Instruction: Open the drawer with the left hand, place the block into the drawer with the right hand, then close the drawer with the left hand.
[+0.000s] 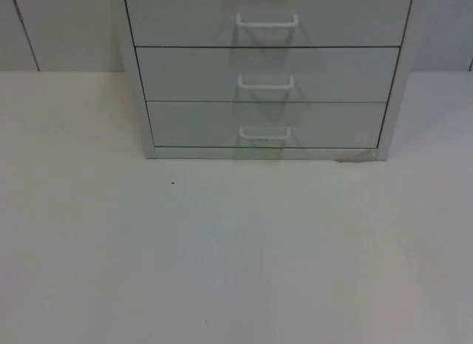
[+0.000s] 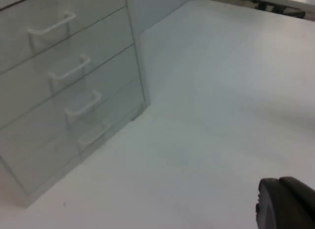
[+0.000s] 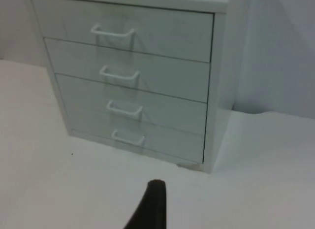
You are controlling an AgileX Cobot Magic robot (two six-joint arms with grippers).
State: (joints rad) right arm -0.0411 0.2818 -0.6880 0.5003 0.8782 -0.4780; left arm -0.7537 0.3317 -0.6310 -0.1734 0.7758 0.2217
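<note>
Left end effector (image 2: pixel 285 202) off to the drawer cabinet's (image 1: pixel 266 70) side, gripper shut; drawers closed, awaiting opening.

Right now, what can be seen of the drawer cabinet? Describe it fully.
The drawer cabinet is a pale grey box, metal by the look of it, standing upright on the white table against the grey wall. The right wrist view shows four stacked drawers, each with a white loop handle at its middle. All drawers are shut, flush with the frame. Nothing touches it but the table.
</note>
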